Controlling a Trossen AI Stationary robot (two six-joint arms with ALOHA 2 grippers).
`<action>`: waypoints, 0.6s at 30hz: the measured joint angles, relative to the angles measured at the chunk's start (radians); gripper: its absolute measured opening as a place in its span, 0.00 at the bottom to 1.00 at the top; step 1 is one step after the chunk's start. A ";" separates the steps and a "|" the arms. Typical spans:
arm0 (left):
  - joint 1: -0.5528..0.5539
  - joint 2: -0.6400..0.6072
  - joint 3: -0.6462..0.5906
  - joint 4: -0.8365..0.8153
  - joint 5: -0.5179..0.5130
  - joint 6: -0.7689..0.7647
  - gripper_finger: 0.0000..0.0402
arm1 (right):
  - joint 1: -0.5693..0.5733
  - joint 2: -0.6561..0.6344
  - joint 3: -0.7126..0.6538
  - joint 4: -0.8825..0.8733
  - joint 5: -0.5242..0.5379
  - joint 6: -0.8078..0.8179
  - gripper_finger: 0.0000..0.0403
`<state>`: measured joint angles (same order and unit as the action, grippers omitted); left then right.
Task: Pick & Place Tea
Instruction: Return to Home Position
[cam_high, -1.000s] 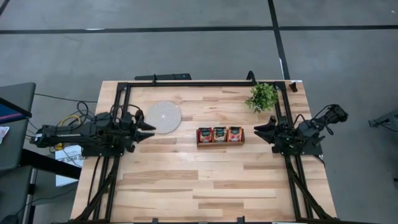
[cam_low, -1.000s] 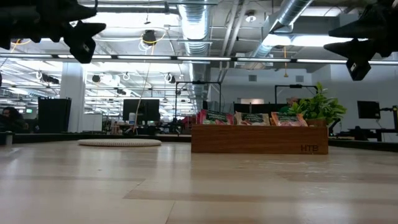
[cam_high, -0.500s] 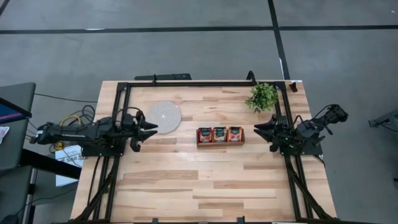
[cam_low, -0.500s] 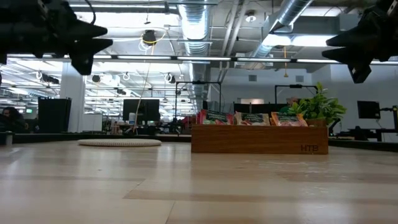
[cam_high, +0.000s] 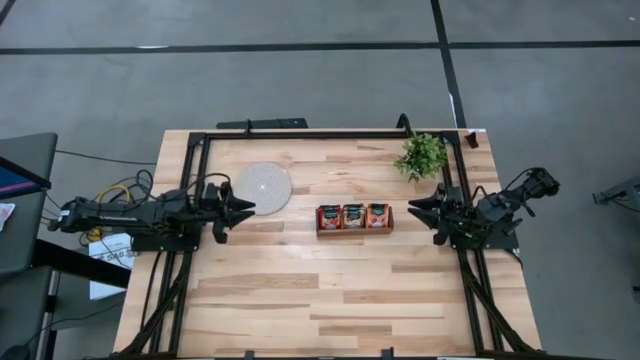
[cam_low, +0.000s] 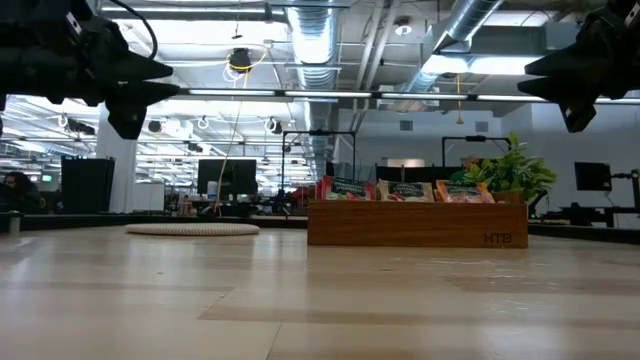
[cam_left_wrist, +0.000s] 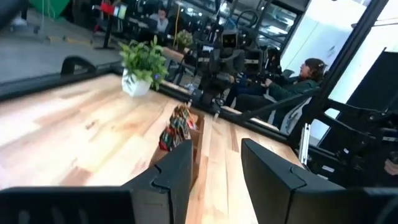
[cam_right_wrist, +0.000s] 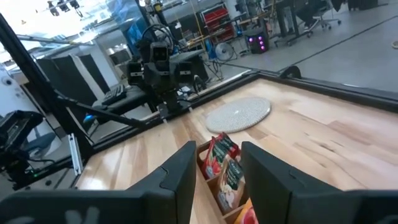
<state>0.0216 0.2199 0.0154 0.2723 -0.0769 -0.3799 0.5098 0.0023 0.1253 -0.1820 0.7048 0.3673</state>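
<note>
L gripper (cam_left_wrist: 216, 149) parted, empty, R gripper (cam_right_wrist: 217, 148) same, tea (cam_high: 353, 214) in tray (cam_high: 355, 232)

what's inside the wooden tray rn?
Tea sachets stand in all three compartments of the wooden tray. The front ones hide any behind, so the count per compartment and the tray floor can't be seen.

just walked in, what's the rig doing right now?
Nothing is being handled. The left gripper hovers open at the edge of the round disc, and the right gripper hovers open at the right side of the table near the plant. Both point at the wooden tray in the middle. The tea in view stands in its three compartments.
</note>
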 joint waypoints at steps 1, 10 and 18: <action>0.000 0.000 0.000 -0.009 0.000 -0.016 0.32 | 0.000 0.000 0.000 0.000 -0.001 0.002 0.29; 0.000 0.000 0.001 -0.120 0.000 -0.059 0.32 | 0.000 0.000 0.000 0.000 -0.001 0.090 0.29; 0.000 0.000 0.001 -0.181 -0.001 -0.059 0.32 | 0.000 0.000 0.000 0.000 -0.001 0.104 0.30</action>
<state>0.0216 0.2203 0.0166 0.0908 -0.0775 -0.4385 0.5098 0.0025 0.1253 -0.1822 0.7036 0.4709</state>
